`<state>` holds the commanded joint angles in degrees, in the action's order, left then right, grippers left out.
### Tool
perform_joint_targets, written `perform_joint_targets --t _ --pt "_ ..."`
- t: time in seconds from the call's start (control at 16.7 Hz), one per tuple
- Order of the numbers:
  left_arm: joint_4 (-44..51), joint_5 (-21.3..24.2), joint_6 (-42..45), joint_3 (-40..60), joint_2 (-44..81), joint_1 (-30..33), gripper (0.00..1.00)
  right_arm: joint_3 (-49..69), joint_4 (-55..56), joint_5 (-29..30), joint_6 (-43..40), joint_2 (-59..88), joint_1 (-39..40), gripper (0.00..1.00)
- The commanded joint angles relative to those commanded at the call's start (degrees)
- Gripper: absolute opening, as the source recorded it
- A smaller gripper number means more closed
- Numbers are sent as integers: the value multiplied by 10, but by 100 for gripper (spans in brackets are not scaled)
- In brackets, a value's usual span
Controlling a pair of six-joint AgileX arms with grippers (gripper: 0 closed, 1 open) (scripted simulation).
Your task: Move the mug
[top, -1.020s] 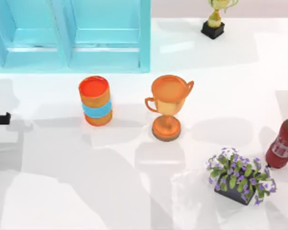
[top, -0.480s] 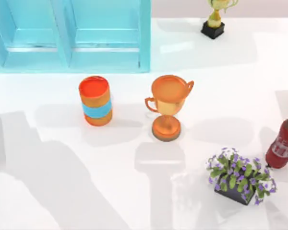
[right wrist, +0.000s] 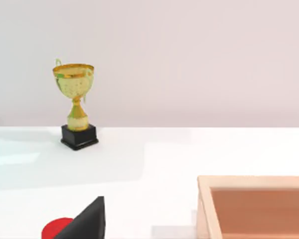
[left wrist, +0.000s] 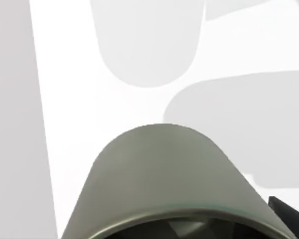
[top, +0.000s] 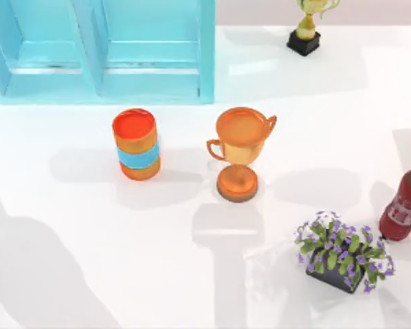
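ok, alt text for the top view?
White table seen from above: an orange cup with a blue band stands left of an orange trophy cup, a light-blue cabinet behind them. Flower pot, red bottle and gold trophy on the right.

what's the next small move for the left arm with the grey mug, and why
Probably a short, slow carry toward the bare table at the top view's left. The grey mug sits close under the left wrist camera with the left tool at its side, and that patch lies apart from the striped can and orange cup.
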<state>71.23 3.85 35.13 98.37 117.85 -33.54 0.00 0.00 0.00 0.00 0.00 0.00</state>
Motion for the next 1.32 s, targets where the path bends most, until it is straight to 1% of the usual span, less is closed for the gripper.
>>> perform_joint_targets --t 0.18,0.54,0.84,1.32 --pt "-12 -2 0 -10 2 0 0 0 0 0 0 0 0 100" --pt "-120 0 7 -80 37 -7 0 0 0 0 0 0 0 100" --pt "-128 0 8 -87 41 -7 0 0 0 0 0 0 0 100" --pt "-128 0 8 -87 41 -7 60 0 0 0 0 0 0 100"
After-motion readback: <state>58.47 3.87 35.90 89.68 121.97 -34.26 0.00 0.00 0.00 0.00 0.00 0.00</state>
